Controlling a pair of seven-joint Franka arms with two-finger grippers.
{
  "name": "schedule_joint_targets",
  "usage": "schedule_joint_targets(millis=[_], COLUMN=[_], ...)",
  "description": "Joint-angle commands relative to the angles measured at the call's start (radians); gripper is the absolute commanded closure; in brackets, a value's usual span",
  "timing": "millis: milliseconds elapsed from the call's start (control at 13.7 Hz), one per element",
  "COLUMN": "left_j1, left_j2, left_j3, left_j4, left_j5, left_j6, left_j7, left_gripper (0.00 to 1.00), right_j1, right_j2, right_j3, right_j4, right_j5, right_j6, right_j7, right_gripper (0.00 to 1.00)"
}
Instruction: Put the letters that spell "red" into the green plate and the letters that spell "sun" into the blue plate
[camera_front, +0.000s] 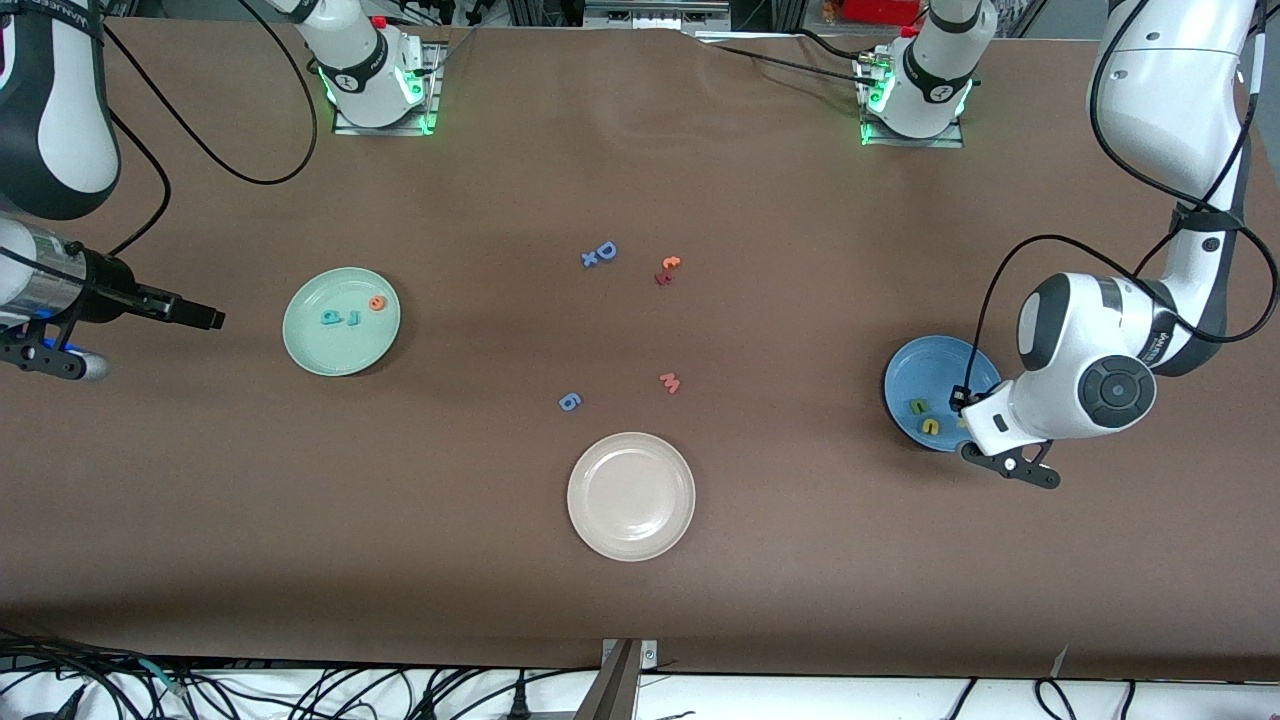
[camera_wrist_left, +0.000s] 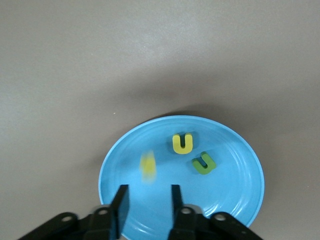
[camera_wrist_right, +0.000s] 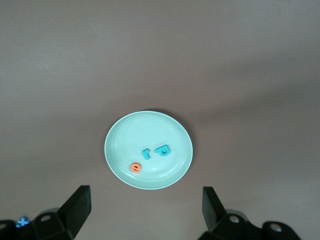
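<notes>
Hovering over the blue plate (camera_wrist_left: 125, 155) at the left arm's end of the table, the left gripper (camera_wrist_left: 147, 200) is seen with its fingers a narrow gap apart and nothing between them. A blurred yellow letter (camera_wrist_left: 148, 166), shape not readable, is caught just off the fingertips above the plate. In the same plate a yellow "u" (camera_wrist_left: 182, 143) and a green "n" (camera_wrist_left: 204, 163) are lying side by side, close but apart. Over at the right arm's end, the right gripper (camera_wrist_right: 145, 205) is held spread wide and empty, waiting. The green plate (camera_wrist_right: 120, 145) is occupied by the orange "e" (camera_wrist_right: 135, 167), the teal "r" (camera_wrist_right: 146, 153) and the teal "d" (camera_wrist_right: 163, 149).
</notes>
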Motion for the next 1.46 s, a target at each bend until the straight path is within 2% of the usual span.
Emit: schedule_joint_targets(millis=[0, 366, 659, 805, 1171, 1391], left_j1=[-0.001, 0.018, 0.029, 0.03, 0.016, 0.019], left_j2=[0.004, -0.032, -0.053, -0.053, -0.144, -0.206], left_j3=[-0.006, -0.006, -0.006, -0.006, 0.017, 0.026], left_j4=[0.037, 0.131, 0.301, 0.367, 0.353, 0.324], left_j5=[0.016, 0.012, -0.062, -0.06, -0.065, -0.125], left_j6=[-0.001, -0.042, -0.244, -0.303, -0.321, -0.34], left_j7=[0.0, -0.006, -0.013, -0.013, -0.038, -0.097], left_gripper=[0.0, 0.0, 0.0, 0.0, 0.0, 0.0], right_j1=[-0.014, -0.014, -0.014, -0.014, -0.014, -0.013], right_j2=[-0.021, -0.021, -0.021, -0.021, -0.048, -0.099], right_j3=[0.016, 0.016, 0.016, 0.017, 0.025, 0.028], right_j4=[-0.009, -0.009, -0.009, -0.009, -0.018, -0.085], right_j5=[-0.017, -0.017, -0.017, -0.017, -0.026, -0.028], right_j6=[-0.012, -0.012, -0.012, -0.009, 0.006, 0.082], right_j7=[0.003, 0.003, 0.003, 0.002, -0.021, -0.059], right_gripper=[0.01, 0.01, 0.01, 0.01, 0.01, 0.01])
